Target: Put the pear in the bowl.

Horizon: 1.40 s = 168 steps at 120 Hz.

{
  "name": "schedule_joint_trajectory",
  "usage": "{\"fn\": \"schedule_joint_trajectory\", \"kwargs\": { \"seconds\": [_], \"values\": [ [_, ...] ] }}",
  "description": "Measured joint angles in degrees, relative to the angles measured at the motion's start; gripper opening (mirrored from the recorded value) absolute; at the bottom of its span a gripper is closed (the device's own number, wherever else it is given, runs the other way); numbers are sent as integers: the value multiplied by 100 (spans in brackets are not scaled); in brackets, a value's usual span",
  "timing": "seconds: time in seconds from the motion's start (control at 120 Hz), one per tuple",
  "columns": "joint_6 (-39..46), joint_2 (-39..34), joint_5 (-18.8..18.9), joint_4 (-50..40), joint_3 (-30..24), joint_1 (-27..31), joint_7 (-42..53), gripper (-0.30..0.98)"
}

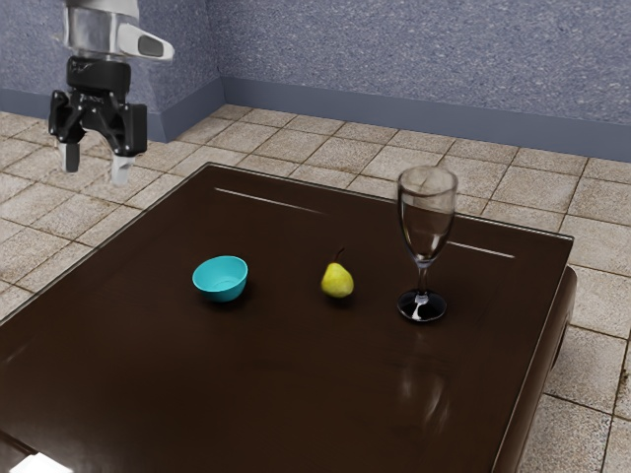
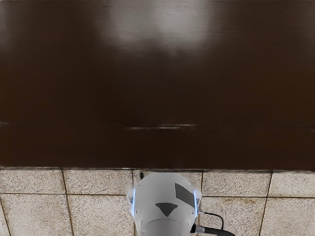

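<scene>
My gripper [image 1: 96, 169] hangs high at the exterior view's upper left, its two fingers spread apart with nothing between them. The yellow-green pear [image 1: 337, 281] rests on the dark table, stem up, well away from the gripper toward the exterior view's right. Between gripper and pear in that view, the small turquoise bowl [image 1: 221, 280] stands upright on the tabletop; its visible inside holds nothing.
A tall stemmed glass [image 1: 427, 232] stands just beyond the pear, toward the exterior view's right. The brown table [image 1: 296, 394] has a straight edge over a tiled floor. In the wrist view, the robot's base [image 2: 166, 204] sits by the table's edge [image 2: 98, 168].
</scene>
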Motion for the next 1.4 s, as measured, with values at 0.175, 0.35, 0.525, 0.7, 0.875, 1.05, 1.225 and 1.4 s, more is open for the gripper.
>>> {"fn": "schedule_joint_trajectory", "kwargs": {
  "seconds": [0.175, 0.35, 0.525, 0.7, 0.875, 1.05, 1.225, 1.4],
  "values": [
    [1917, 258, 201, -639, 138, -167, 77, 69],
    [3524, 1326, 66, -1036, -1120, 128, -4, 68],
    [4596, 1919, -179, -1476, -1070, 161, -353, 69],
    [5619, 2145, -365, -1553, -1072, 122, -1195, 69],
    [6437, 2480, -281, -1493, -1172, 11, -1927, 69],
    [6942, 3046, -89, -973, -1146, 15, -2308, 69],
    [7156, 3399, -2, -704, -1160, 7, -2495, 69],
    [7127, 3732, 108, -166, -1107, 8, -2442, 69]
  ]
}}
